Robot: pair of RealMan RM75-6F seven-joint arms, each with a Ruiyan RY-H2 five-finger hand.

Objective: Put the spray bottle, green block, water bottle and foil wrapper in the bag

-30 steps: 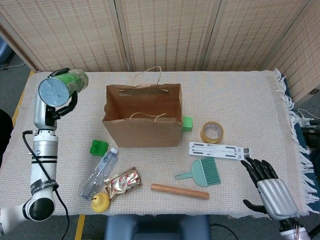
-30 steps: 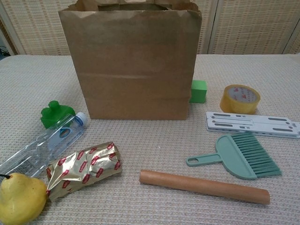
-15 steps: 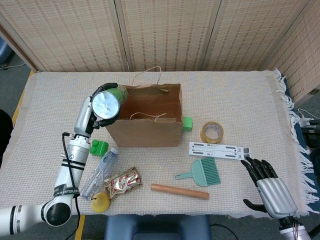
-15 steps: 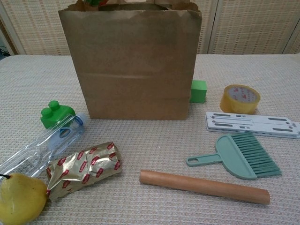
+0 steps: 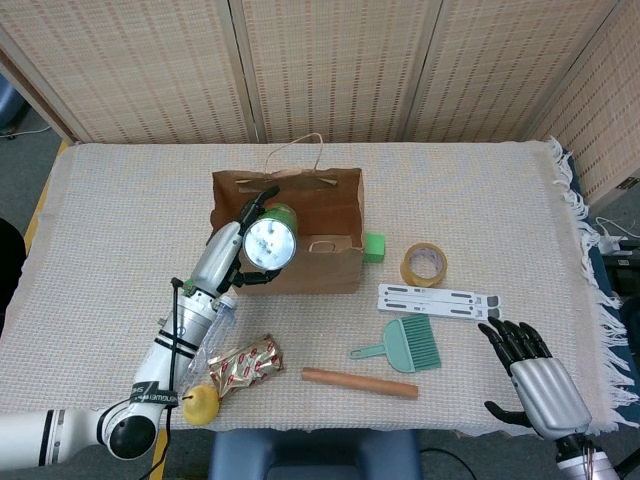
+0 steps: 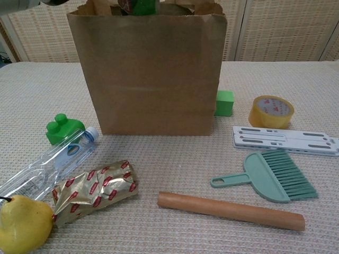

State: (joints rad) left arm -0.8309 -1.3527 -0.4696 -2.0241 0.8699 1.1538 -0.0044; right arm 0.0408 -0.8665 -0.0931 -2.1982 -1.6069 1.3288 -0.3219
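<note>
1. The spray bottle (image 5: 272, 238) is held by the left hand (image 5: 255, 215) over the open bag (image 5: 340, 215), its green body just above the near rim; in the chest view its green body (image 6: 140, 5) shows at the bag's top edge.
2. The bag stands upright at mid-table, handles up.
3. The green block (image 5: 374, 247) sits on the cloth touching or just beside the bag's right near corner.
4. The water bottle (image 6: 47, 164) lies on its side at the near left, cap toward the bag, partly under the left arm in the head view.
5. The foil wrapper (image 6: 95, 190) lies just right of the water bottle, nearer the table edge.
6. The right hand (image 5: 528, 375) hovers at the near right corner, fingers spread, holding nothing.
7. A green toy (image 6: 63, 129) sits by the bottle's cap; a pear (image 6: 22, 225) touches the wrapper's left end.
8. A wooden rod (image 6: 230, 210) lies near the front, a small brush (image 6: 275, 177) beyond it, then a white plate (image 6: 286, 140) and a tape roll (image 6: 271, 111) further back.
</note>
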